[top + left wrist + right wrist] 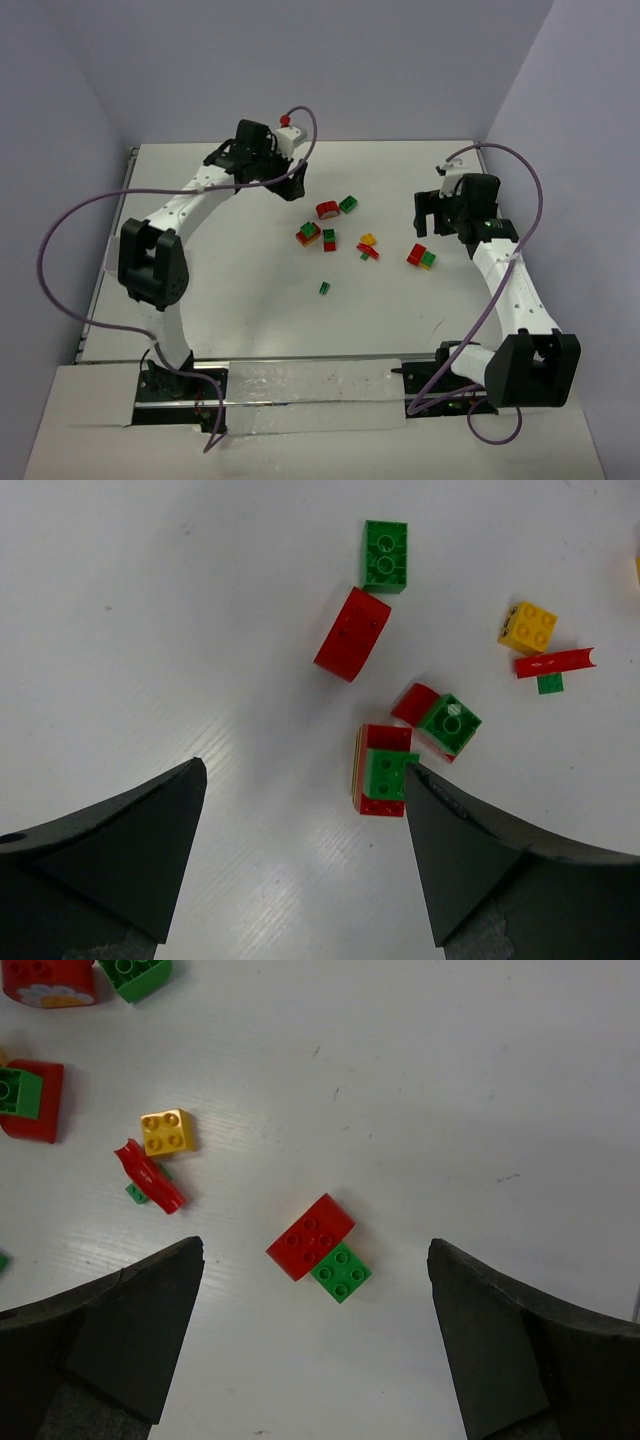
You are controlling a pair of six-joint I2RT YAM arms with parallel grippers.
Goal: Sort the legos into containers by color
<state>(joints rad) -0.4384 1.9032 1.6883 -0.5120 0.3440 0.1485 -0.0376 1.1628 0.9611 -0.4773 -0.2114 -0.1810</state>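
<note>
The legos lie scattered mid-table: a red and green pair (421, 256), a yellow brick (368, 240), a red and green stack (308, 233), a red curved brick (326, 210) and a green brick (348, 204). My left gripper (290, 185) hovers open at the back; in its wrist view the left gripper (303, 768) has the stack (383, 775) just beside its right fingertip, not between the jaws. My right gripper (430, 212) is open. In its wrist view the right gripper (315, 1247) frames the red brick (310, 1235) and the green brick (341, 1271) joined to it. A white container is at the table's left, partly hidden by my left arm.
A small green brick (325, 288) lies alone nearer the arm bases. A thin red piece (150, 1175) rests beside the yellow brick (167, 1131). Grey walls close the table's back and sides. Purple cables loop off both arms.
</note>
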